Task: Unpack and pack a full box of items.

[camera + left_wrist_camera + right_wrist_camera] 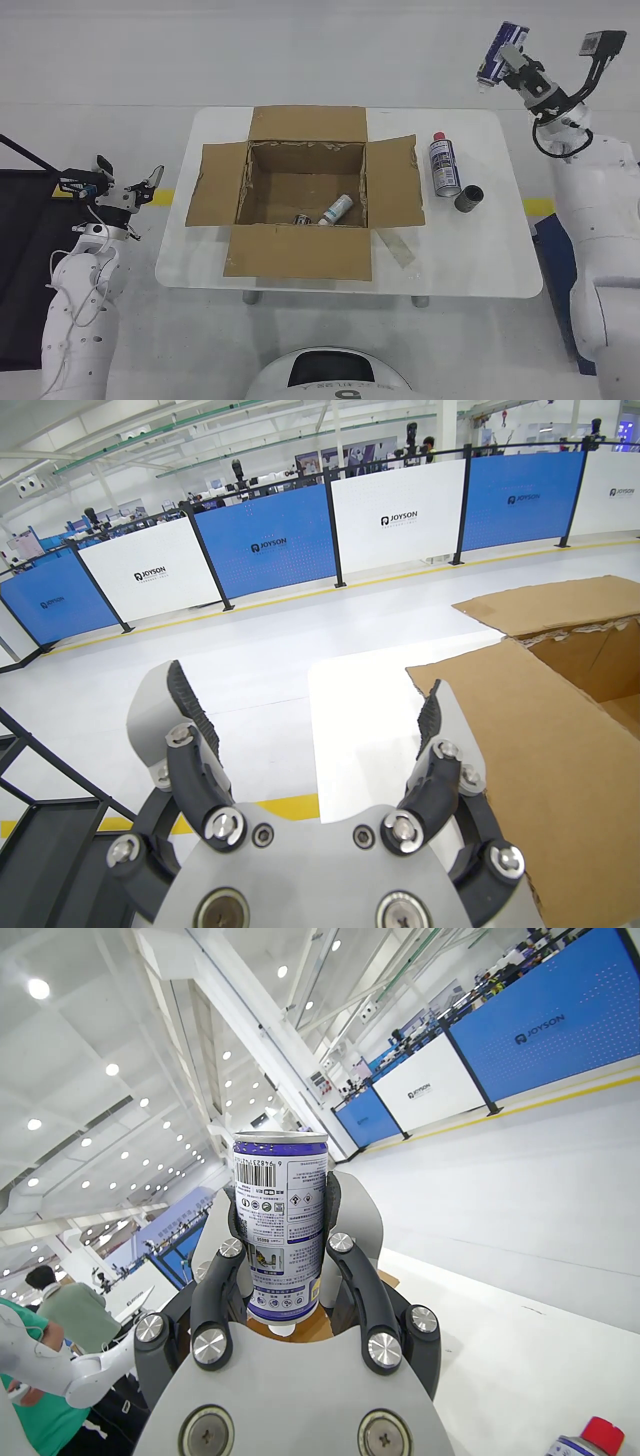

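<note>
Beyond the table [470,262], right gripper [282,1203] clamps can [280,1178] (left gripper [305,685] wide open).

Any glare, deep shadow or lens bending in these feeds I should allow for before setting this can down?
Top view: even light, soft shade inside the box, its bottle visible. Left wrist view: table corner glares white, fence bows from the lens. Right wrist view: ceiling lamps flare, purple can evenly lit, lines bow too.
</note>
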Robot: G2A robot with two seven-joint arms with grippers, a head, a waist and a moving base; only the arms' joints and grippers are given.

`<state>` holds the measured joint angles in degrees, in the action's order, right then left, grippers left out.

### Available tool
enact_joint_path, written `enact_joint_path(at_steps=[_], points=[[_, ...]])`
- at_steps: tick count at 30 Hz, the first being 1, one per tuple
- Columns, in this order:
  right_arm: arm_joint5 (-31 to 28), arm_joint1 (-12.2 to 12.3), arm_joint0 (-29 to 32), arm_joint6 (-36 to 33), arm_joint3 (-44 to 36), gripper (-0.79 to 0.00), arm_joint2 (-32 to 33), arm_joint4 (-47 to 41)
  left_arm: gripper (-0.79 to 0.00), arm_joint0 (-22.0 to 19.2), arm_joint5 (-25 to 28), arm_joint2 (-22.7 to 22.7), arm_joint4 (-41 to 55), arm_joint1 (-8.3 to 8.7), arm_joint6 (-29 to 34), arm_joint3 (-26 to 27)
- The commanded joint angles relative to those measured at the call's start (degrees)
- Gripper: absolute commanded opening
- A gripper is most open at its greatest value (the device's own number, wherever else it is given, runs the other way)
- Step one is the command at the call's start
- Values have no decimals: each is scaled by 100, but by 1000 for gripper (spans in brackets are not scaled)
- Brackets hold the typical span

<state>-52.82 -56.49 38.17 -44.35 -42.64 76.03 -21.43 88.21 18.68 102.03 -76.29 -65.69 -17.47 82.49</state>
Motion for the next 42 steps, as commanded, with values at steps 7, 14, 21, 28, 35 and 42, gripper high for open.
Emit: enact_joint_path(at_steps=[7, 14, 21, 28, 35, 42], points=[[213, 246, -25, -627, 424, -785, 629, -604, 0, 0, 0, 0, 0, 0, 0, 0], [287, 316, -173, -437, 862, -785, 714, -281, 0, 0, 0, 0, 0, 0, 0, 0], [314, 314, -210, -373, 912, -785, 680, -159, 0, 0, 0, 0, 0, 0, 0, 0], [314, 314, -210, -373, 912, -785, 680, -159, 0, 0, 0, 0, 0, 0, 0, 0], [314, 314, -210, -373, 912, -785, 680, -159, 0, 0, 0, 0, 0, 0, 0, 0], [1076, 349, -195, -140, 521, -785, 400, 1023, 0, 0, 0, 0, 0, 0, 0, 0]])
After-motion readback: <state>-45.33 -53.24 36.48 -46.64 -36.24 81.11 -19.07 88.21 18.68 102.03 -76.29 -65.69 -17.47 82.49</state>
